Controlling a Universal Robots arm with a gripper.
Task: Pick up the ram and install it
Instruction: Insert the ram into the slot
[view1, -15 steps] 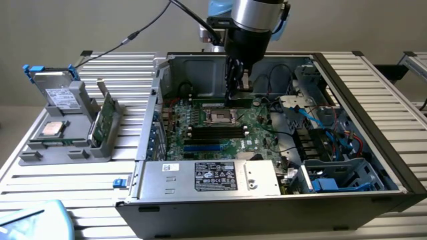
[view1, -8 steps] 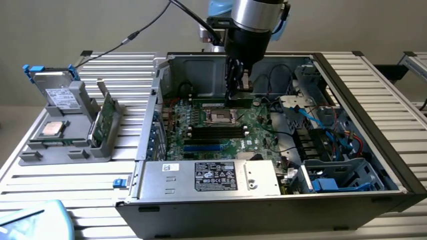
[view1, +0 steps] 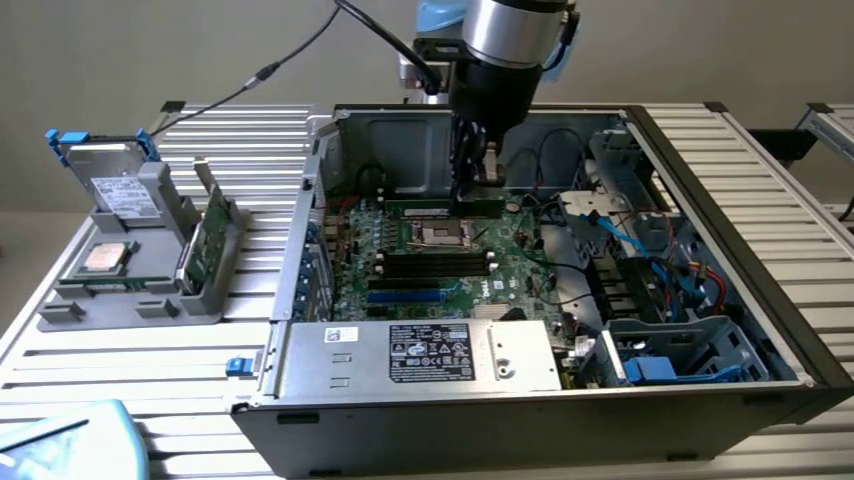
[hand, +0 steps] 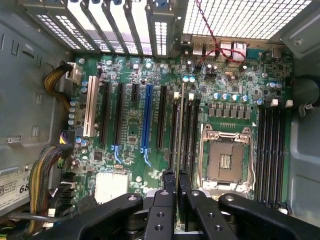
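The ram (hand: 180, 130) is a thin stick seen edge-on in the wrist view, hanging lengthwise over the black memory slots (hand: 190, 135) beside the empty processor socket (hand: 223, 160). My gripper (hand: 176, 182) is shut on it near its middle, the two black fingers (hand: 169, 182) pressed against its sides. In the exterior view the gripper (view1: 477, 195) reaches down into the open computer case (view1: 747, 300), just above the far edge of the green motherboard (view1: 441, 265). Whether the ram touches a slot I cannot tell.
A second bank of black slots (hand: 272, 150) lies on the socket's other side. Yellow-black cable bundles (hand: 45, 170) run along the board's edge. The power supply (view1: 414, 355) fills the case front. At the exterior view's left, a grey rack (view1: 134, 290) holds a silver chip (view1: 107, 257) and a green board (view1: 214, 235).
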